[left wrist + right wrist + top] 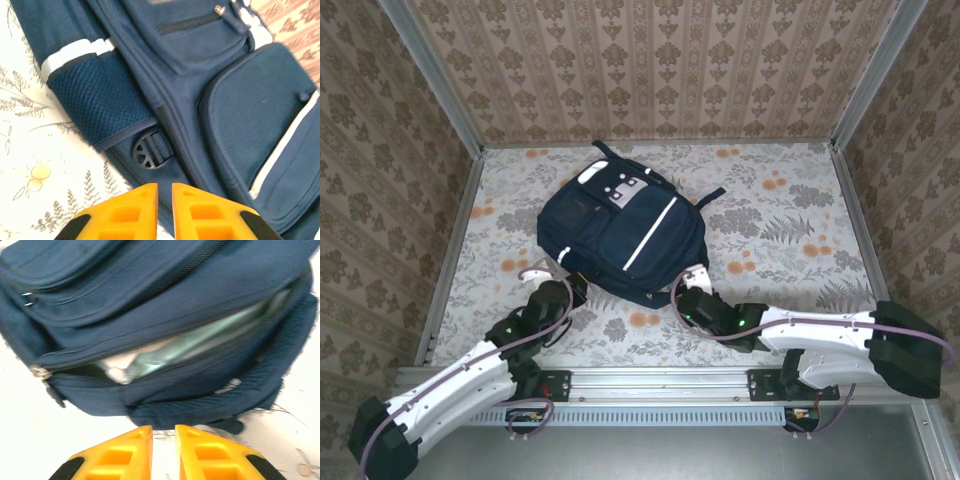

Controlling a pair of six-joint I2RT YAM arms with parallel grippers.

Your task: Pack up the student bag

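Centrally on the floral-patterned worktop (800, 215) lies the large navy blue fabric backpack with white reflective stripes (620, 235), its near end gaping over pale contents (190, 342), left tool (164, 189) and right tool (163, 430) just beside that end, both narrowly parted, empty.
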